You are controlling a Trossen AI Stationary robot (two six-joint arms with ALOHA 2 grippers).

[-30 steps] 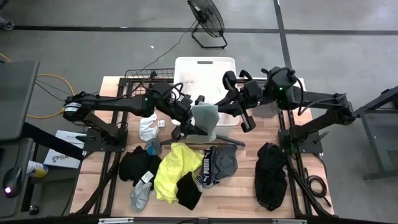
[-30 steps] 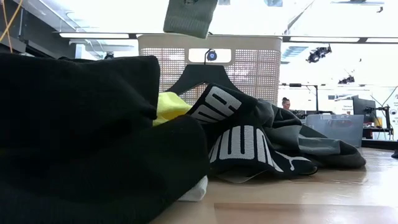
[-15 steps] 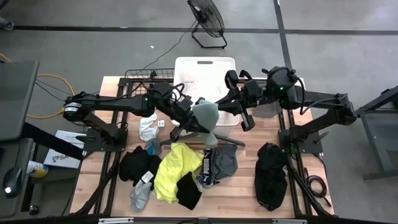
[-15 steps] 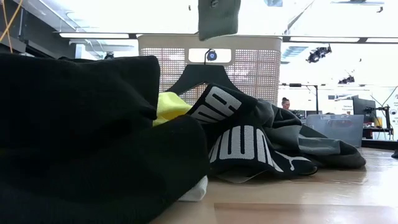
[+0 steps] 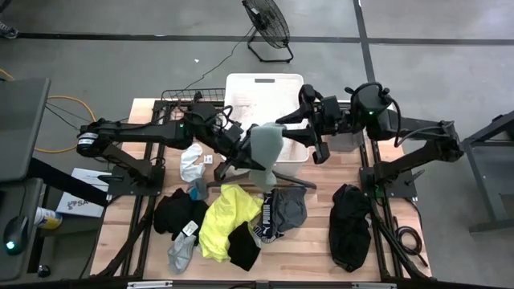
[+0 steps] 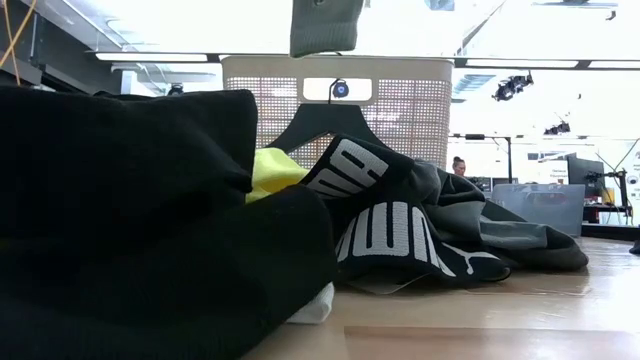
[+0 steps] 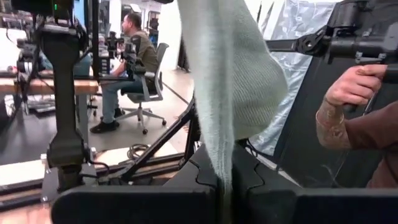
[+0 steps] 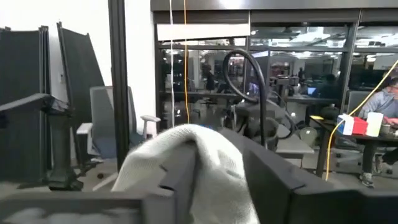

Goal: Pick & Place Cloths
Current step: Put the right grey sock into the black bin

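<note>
A soft pale grey knit cloth (image 5: 265, 147) hangs in the air above the wooden desk (image 5: 317, 233), just in front of the white slatted plastic basket (image 5: 265, 88). The left gripper (image 5: 241, 152) pinches an edge of it and the right gripper is letting go.

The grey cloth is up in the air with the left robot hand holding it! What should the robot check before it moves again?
1. Left gripper pinching the grey cloth: ok, the cloth runs down between its fingers in the left wrist view.
2. Right gripper letting go of the cloth: ok, its fingers are opening around the fabric in the right wrist view.
3. Cloth clear of the table pile: ok, it hangs high above the hanger in the low view.
4. White basket within reach: ok, it sits right behind the cloth.
5. Room left inside the basket: cannot tell.
6. Other cloths undisturbed: ok, the neon yellow cloth lies flat on the table.
</note>
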